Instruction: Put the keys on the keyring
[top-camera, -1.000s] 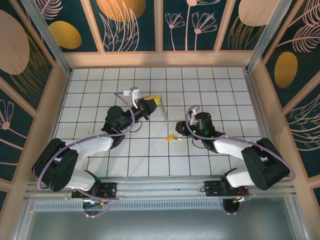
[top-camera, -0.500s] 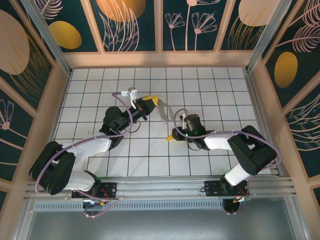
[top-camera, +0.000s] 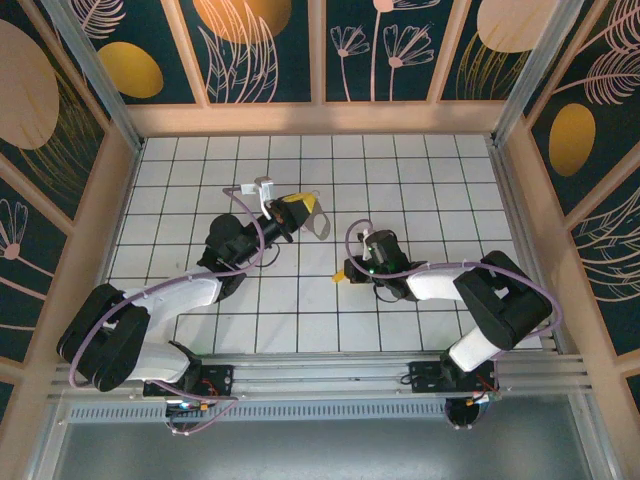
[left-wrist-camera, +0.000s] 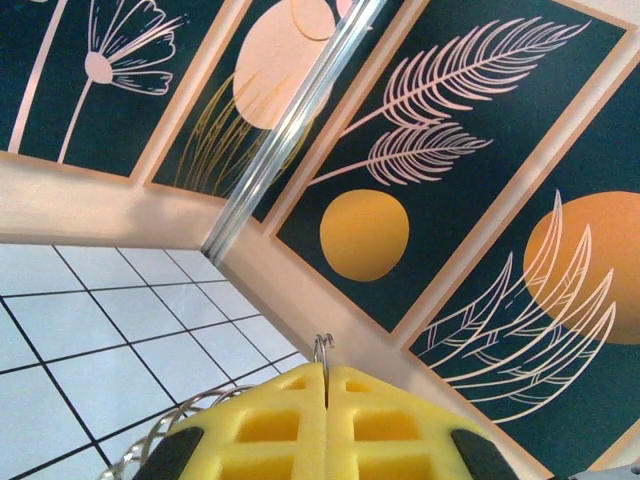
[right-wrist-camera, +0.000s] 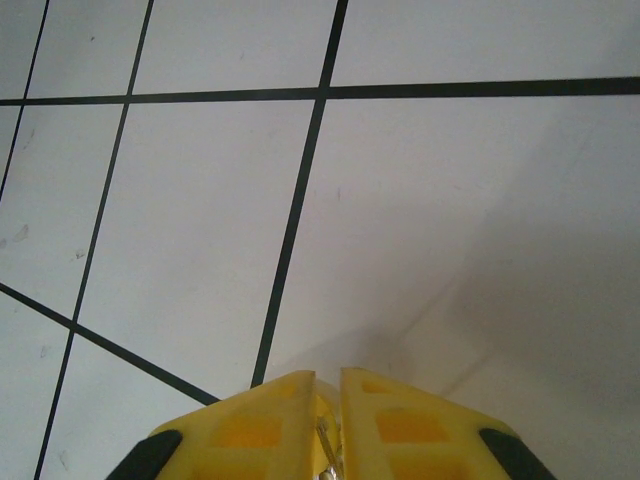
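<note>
My left gripper (top-camera: 303, 210) is held over the middle of the tiled floor, shut on the keyring (top-camera: 318, 223), a pale oval loop sticking out to its right. In the left wrist view the yellow fingertips (left-wrist-camera: 275, 400) press together on the thin wire of the keyring (left-wrist-camera: 322, 348), and more wire coils (left-wrist-camera: 165, 428) curve off at lower left. My right gripper (top-camera: 349, 270) is low over the floor just right of centre. Its jaws (right-wrist-camera: 328, 378) are nearly together, with a yellow-headed key (right-wrist-camera: 326, 438) pinched in the narrow gap.
The white tiled floor (top-camera: 300, 320) is boxed in by peach walls with dark floral panels (top-camera: 260, 50). The wall corner (left-wrist-camera: 230, 270) lies far ahead of the left gripper. Both arm bases sit on the rail (top-camera: 320, 375) at the near edge.
My right arm has swung left and down onto the yellow-headed key and its jaws have closed on it. The left gripper has hardly moved, but the keyring now lies as a flat oval.
</note>
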